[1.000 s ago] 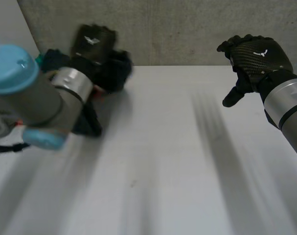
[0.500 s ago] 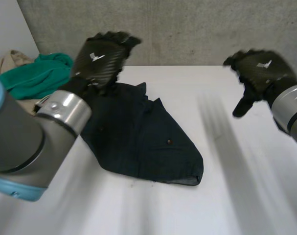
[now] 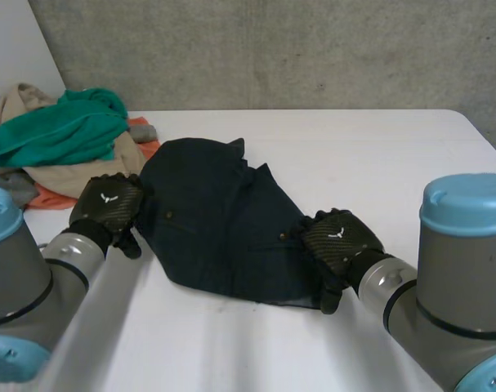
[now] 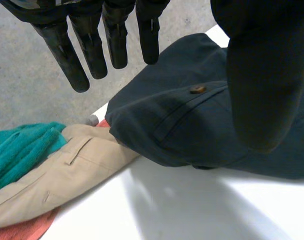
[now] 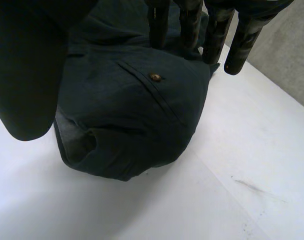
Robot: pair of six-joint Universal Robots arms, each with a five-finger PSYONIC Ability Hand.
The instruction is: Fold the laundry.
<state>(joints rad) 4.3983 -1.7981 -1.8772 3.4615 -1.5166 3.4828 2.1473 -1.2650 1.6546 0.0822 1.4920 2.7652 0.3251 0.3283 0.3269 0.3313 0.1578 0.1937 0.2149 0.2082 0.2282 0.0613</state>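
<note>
A dark navy garment [image 3: 223, 229] with buttoned pockets lies crumpled in the middle of the white table [image 3: 378, 155]. My left hand [image 3: 107, 208] is low at its left edge, and the left wrist view has that hand [image 4: 91, 45] open, with straight fingers and thumb hovering above the cloth [image 4: 192, 115] and holding nothing. My right hand [image 3: 336, 241] is at the garment's near right corner. In the right wrist view this hand [image 5: 31, 65] is also open, spread over the hem end of the cloth [image 5: 131, 110], with no grip visible.
A pile of laundry sits at the table's back left: a green cloth [image 3: 60, 126], beige trousers [image 4: 66, 170] and an orange piece [image 3: 141, 129]. The beige trousers touch the navy garment's edge. A grey wall stands behind the table.
The left hand brought the navy garment from the pile, let it go on the table and came down to its left edge. The right hand dropped from high at the back to its near right corner.
</note>
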